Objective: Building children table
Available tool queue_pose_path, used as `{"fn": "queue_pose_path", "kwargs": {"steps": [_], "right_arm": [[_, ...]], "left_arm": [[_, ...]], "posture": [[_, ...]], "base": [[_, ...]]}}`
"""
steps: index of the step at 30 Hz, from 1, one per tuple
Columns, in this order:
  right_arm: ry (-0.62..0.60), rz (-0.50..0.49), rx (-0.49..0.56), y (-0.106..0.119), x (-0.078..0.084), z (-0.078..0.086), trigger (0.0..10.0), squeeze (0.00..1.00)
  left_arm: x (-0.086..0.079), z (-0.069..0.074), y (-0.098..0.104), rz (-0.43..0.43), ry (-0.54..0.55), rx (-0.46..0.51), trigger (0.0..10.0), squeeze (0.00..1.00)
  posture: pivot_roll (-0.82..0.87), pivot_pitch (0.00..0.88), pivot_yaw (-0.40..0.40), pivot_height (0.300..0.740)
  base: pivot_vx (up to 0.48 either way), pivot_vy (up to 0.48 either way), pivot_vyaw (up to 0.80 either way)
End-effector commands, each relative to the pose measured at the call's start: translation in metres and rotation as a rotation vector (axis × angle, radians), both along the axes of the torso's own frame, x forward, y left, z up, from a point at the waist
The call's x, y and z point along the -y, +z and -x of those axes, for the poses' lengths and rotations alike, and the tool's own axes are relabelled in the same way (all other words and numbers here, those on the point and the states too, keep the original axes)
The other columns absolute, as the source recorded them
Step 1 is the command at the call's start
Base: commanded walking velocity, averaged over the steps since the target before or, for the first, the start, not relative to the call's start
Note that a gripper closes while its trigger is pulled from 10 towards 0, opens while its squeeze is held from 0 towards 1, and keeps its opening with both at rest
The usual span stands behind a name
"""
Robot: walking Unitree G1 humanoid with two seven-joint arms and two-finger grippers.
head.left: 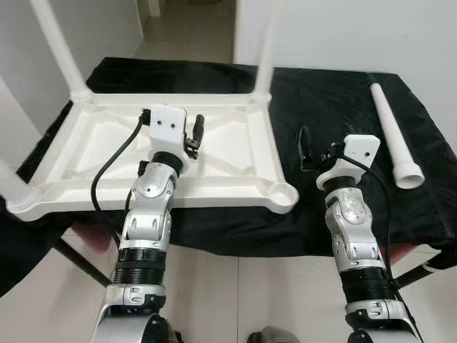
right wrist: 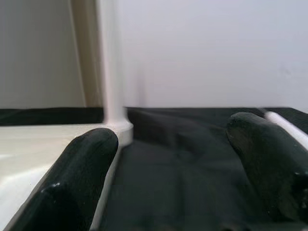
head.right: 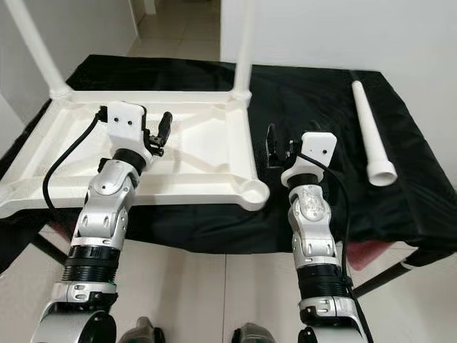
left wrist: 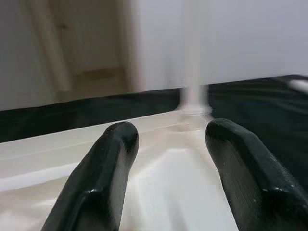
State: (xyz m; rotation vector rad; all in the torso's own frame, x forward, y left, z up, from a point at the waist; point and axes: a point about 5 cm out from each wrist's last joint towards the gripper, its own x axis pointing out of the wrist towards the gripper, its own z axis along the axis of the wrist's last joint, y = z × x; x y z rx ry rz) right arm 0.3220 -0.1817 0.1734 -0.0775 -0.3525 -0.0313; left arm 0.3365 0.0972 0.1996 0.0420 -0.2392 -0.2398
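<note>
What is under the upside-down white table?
A black cloth lies under the white tabletop and spreads out past it, with a loose white leg lying on it. What the cloth covers is mostly hidden; dark frame legs poke out below.

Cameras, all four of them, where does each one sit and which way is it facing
Left eye view: on the head, looking forward and down at the upturned white tabletop, loose leg, both arms.
Right eye view: same head, same scene.
Left wrist view: on the left wrist, along the open left end effector over the tabletop toward a fitted leg.
Right wrist view: on the right wrist, along the open right end effector over the black cloth.
Both wrist views share that fitted leg.
</note>
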Motion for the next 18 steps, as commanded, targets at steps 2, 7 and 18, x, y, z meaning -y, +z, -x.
{"fn": "queue_pose_path", "kwargs": {"steps": [2,7,18], "right_arm": [[0.014,-0.009,0.014,0.0016,-0.0052,-0.0013,10.0,0.00],[0.026,-0.006,0.011,0.0002,-0.0080,-0.0015,10.0,0.00],[0.021,0.007,0.001,-0.0023,-0.0058,-0.0005,10.0,0.00]], "left_arm": [[-0.0016,-0.0014,0.0035,-0.002,0.025,0.018,10.0,0.00],[-0.0014,-0.0005,0.0026,-0.006,0.021,0.014,10.0,0.00],[-0.0001,-0.0041,0.0009,-0.006,0.063,-0.004,10.0,0.00]], "posture": [[-0.04,0.000,0.035,0.740],[-0.03,0.000,0.036,0.740],[-0.05,0.000,0.039,0.740]], "base": [[0.000,-0.480,0.00],[0.000,-0.480,0.00],[0.000,-0.175,0.00]]}}
